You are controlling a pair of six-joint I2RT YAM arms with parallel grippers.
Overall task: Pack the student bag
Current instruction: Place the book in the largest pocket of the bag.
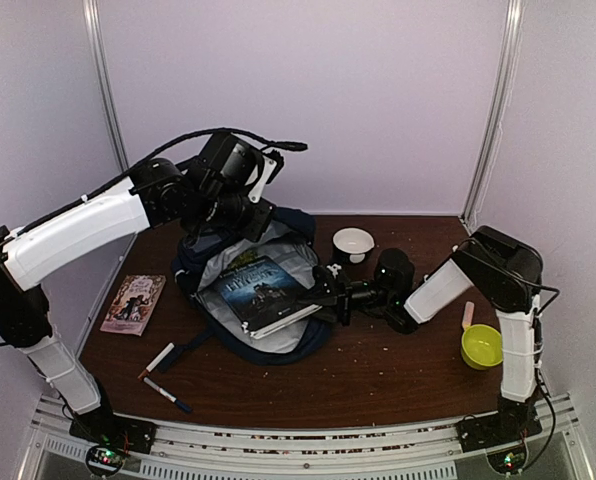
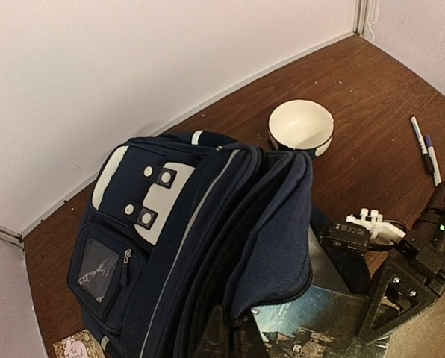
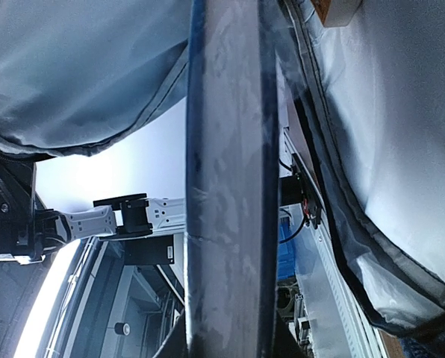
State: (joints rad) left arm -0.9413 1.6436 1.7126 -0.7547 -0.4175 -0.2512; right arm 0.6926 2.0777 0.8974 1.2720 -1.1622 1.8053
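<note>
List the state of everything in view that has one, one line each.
student bag: unzipped, main compartment open, edge held by the left tool.
left tool: shut on the student bag's edge.
dark book: closed, partly inside the student bag, gripped by the right tool.
right tool: partly open, holding the dark book.
white bowl: upright, empty.
yellow cup: upright.
small book: closed, lying flat.
two markers: lying loose.

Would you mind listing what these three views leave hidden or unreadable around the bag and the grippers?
Left gripper fingertips: top view, its own wrist covers them.
Student bag floor: top view, the book covers it.
Right gripper fingers: right wrist view, the book's edge fills the middle of the frame.
Small book title: top view, too small.
</note>
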